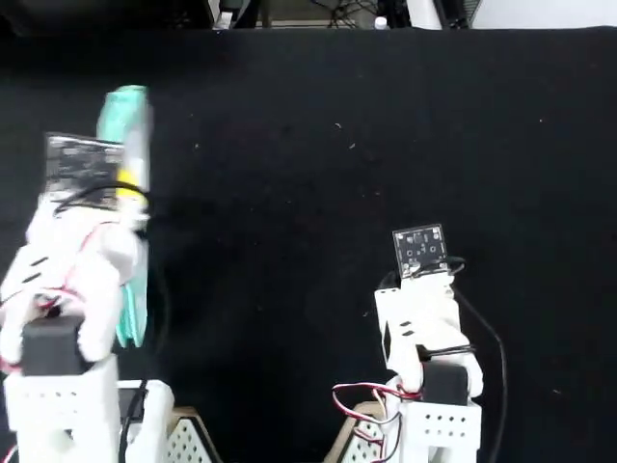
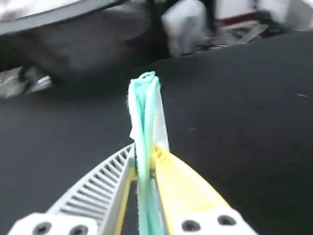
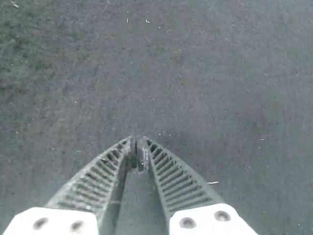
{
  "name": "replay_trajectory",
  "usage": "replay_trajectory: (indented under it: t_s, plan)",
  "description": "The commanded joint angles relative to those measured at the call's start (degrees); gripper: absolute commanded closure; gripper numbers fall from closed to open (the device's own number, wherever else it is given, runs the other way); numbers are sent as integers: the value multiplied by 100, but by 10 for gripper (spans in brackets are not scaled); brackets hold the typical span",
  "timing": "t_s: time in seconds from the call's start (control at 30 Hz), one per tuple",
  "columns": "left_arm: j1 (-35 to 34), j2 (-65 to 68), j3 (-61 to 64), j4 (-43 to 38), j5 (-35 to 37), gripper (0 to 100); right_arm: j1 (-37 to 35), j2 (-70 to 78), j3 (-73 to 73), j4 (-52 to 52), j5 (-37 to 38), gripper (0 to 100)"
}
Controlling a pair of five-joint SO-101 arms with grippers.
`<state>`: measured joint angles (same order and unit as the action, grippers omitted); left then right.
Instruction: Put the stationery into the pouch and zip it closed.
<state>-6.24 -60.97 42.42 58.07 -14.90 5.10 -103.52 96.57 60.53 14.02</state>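
Observation:
My left gripper (image 2: 145, 154) is shut on the teal and white pouch (image 2: 145, 112), which stands edge-on between the white and yellow fingers, lifted above the black table. From above, the pouch (image 1: 125, 121) sticks out past the left arm at the table's left side, and its lower end (image 1: 132, 309) hangs beside the arm. My right gripper (image 3: 137, 149) is shut with nothing in it, just over the bare black cloth; its arm (image 1: 424, 309) is folded back near the front edge, right of centre.
The black cloth table (image 1: 337, 174) stretches wide between and beyond the two arms. Behind the table's far edge there is clutter and a dark rounded object (image 2: 88, 39). The arm bases (image 1: 424, 424) stand at the front edge.

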Motion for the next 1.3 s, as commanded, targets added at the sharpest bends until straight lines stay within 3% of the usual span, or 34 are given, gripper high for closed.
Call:
replay_trajectory:
  t_s: [0.0,0.17,0.47,0.57,0.7,0.77,1.03,1.17,1.27]
  plan:
    - [901,905,822,-615,-9,970,62,-189,4,-123,-35,984]
    - [1824,2224,1095,-1811,-9,970,62,-189,4,-123,-35,984]
    - [2985,3508,840,-1864,0,968,70,-154,4,-264,-35,984]
    - [3116,3499,734,-1758,316,887,70,-154,4,-264,-35,984]
    - [3073,3499,259,-1143,1459,721,70,-154,4,-255,-35,984]
    - [3064,3490,-136,-791,1793,705,70,-154,4,-255,-35,984]
    - [2985,3490,-2105,949,1837,805,70,-145,4,-255,-35,984]
    - [2484,3464,-2993,1987,1837,958,70,-145,4,-264,-35,984]
    - [2000,3138,-3380,2752,1837,957,70,-145,4,-264,-35,984]
